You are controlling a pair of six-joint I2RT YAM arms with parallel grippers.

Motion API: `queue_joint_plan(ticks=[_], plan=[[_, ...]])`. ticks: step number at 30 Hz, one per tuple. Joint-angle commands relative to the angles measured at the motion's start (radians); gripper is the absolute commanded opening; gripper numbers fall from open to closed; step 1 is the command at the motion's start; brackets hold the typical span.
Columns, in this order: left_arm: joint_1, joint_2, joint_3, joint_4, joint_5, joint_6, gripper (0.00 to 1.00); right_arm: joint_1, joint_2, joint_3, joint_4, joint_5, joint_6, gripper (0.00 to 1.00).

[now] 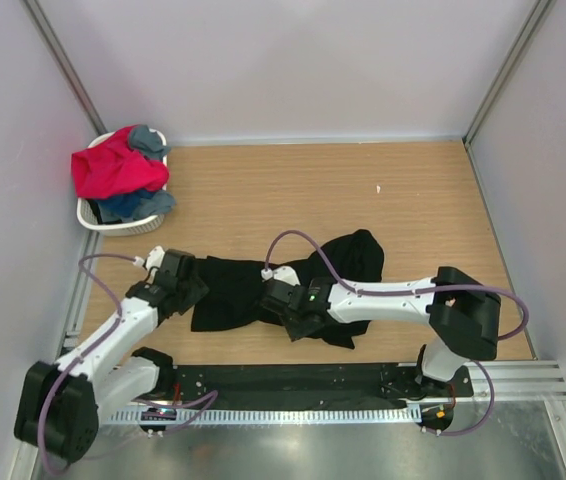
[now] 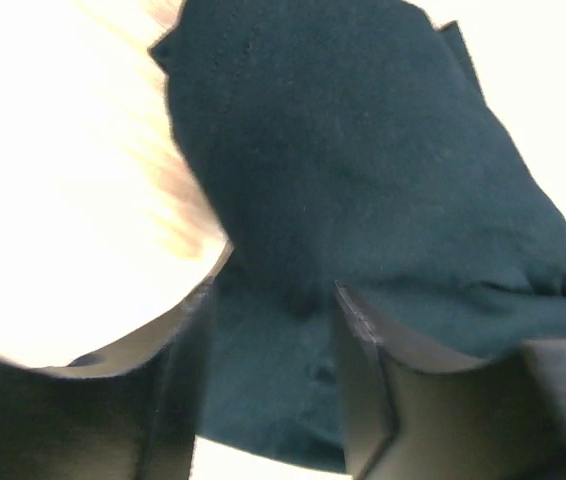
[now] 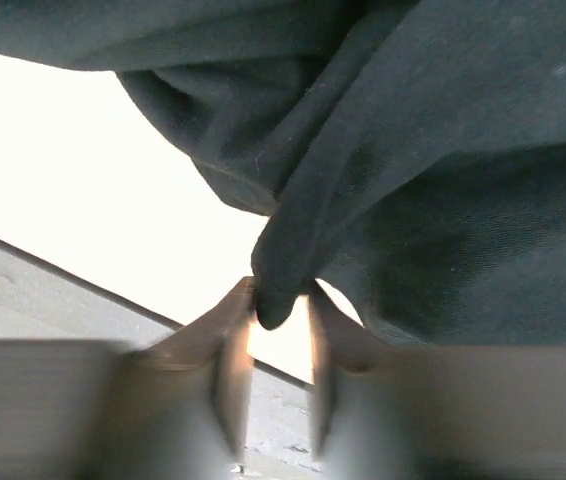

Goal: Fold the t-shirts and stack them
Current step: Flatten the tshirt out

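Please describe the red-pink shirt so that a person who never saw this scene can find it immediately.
Look at the wooden table, then its far left corner, where a white laundry basket stands. The red-pink t-shirt is heaped on top there, the brightest cloth, above grey and blue ones.
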Motion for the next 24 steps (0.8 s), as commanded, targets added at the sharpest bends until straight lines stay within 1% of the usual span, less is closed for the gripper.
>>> queue_joint_plan(ticks=[1, 2, 3, 4, 6, 7, 11, 15, 19, 20, 22, 23, 24], plan=[[0.004, -0.117, 0.028, -0.165, -0.047, 0.007, 0.54, 0.007, 0.024, 0.022, 0.007, 0.051, 0.009, 0.22], [0.004, -0.154, 0.031, -0.193, -0.041, 0.01, 0.58, 0.007, 0.029, 0.027, -0.001, 0.076, -0.002, 0.15], [0.004, -0.22, 0.026, -0.218, -0.039, 0.006, 0.59, 0.007, 0.03, 0.036, -0.007, 0.088, -0.005, 0.03], [0.004, -0.322, 0.002, -0.279, -0.021, -0.019, 0.6, 0.005, 0.02, 0.068, -0.043, 0.138, -0.018, 0.01], [0.004, -0.354, -0.015, -0.284, -0.007, -0.031, 0.6, 0.007, 0.001, 0.092, -0.065, 0.163, -0.034, 0.01], [0.002, -0.399, -0.056, -0.284, 0.002, -0.054, 0.6, 0.005, -0.011, 0.106, -0.076, 0.175, -0.042, 0.01], [0.004, -0.449, -0.144, -0.257, 0.062, -0.111, 0.58, -0.011, -0.065, 0.21, -0.139, 0.225, -0.08, 0.01], [0.004, -0.431, -0.164, -0.241, 0.064, -0.115, 0.57, -0.056, -0.131, 0.252, -0.168, 0.252, -0.1, 0.01], [0.004, -0.375, -0.161, -0.205, 0.056, -0.099, 0.53, -0.154, -0.21, 0.254, -0.18, 0.246, -0.112, 0.01], [0.004, -0.348, -0.165, -0.183, 0.058, -0.094, 0.47, -0.206, -0.238, 0.248, -0.18, 0.237, -0.115, 0.01], [0.004, -0.32, -0.167, -0.148, 0.065, -0.092, 0.39, -0.26, -0.266, 0.24, -0.18, 0.246, -0.117, 0.01], [0.004, -0.309, -0.162, -0.134, 0.067, -0.086, 0.26, -0.304, -0.287, 0.24, -0.18, 0.269, -0.124, 0.01], [0.004, -0.29, -0.155, -0.126, 0.064, -0.082, 0.22, -0.324, -0.296, 0.241, -0.18, 0.283, -0.127, 0.01]])
